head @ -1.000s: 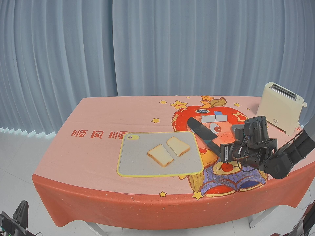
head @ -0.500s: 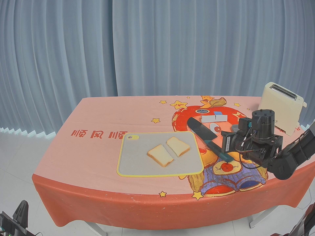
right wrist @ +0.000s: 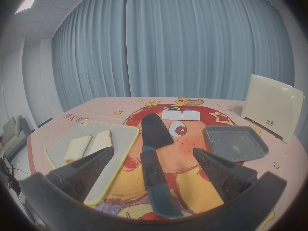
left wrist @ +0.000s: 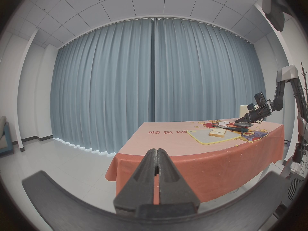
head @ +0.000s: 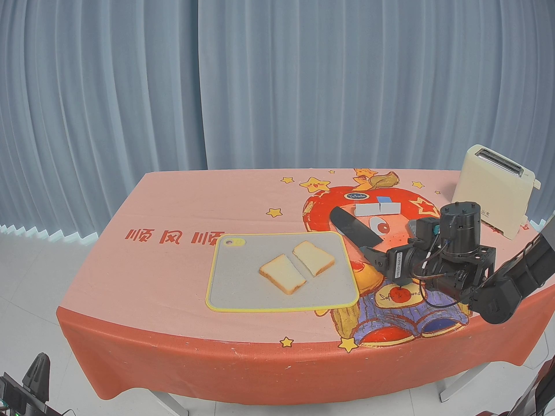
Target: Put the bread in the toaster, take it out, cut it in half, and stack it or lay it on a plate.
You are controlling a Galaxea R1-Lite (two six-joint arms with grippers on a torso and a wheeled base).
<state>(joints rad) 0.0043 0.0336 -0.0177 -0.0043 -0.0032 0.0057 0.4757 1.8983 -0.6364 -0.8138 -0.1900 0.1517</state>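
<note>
The two bread halves (head: 282, 273), soft, pale and brown-crusted, lie side by side on the flat grey, yellow-rimmed cutting board (head: 243, 287). My right hand (right wrist: 152, 151) hovers with its fingers wide apart over the handle of the dark, broad-bladed knife (head: 355, 229). The knife lies on the bench (head: 185, 203) between the board and a shallow speckled grey tray (right wrist: 224, 128). The boxy cream toaster (head: 494, 190) stands beyond the tray. My left hand (left wrist: 156, 154) hangs pressed together, well off the bench.

Tablecloth (head: 173, 273): matt printed cloth. Cutting board (head: 243, 287): smooth, matt, plastic-looking, grey with a yellow rim. Knife (right wrist: 153, 133): matt black blade, satin teal handle. Toaster (head: 494, 195): smooth cream casing, faint sheen. Tray (right wrist: 235, 143): dark, speckled, slightly glossy. Bread (head: 283, 273): porous, rough crumb.
</note>
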